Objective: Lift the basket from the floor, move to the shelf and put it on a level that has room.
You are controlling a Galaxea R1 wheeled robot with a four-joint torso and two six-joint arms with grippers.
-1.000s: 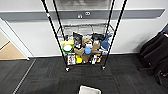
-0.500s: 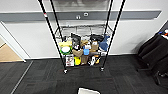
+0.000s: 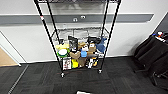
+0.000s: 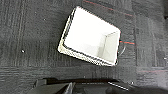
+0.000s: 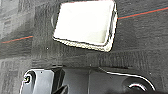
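Basket (image 4: pixel 91 37) first: you have it sitting on the floor (image 4: pixel 30 30), open side up, its off-white lining bare and its patterned beige side showing under a pale rim. Your left wrist camera looks straight down into it, and your right wrist camera sees the same basket (image 5: pixel 85 23) on the same dark carpet tiles, with a thin red line running across the carpet beside it. Nothing is touching it in either view. You cannot tell how the fingers of either arm stand; only dark robot housing shows at the edge of each wrist picture.

From your head camera, the shelf (image 3: pixel 80 37) stands ahead against the white wall, a tall black wire rack on small castors. Its lower tiers are crowded with boxes, books and containers, while the level (image 3: pixel 80 31) above them looks bare. A pale corner of the basket (image 3: pixel 83 92) peeks in at the bottom edge, well short of the rack. A dark-draped chair (image 3: pixel 152 57) stands off to your right.
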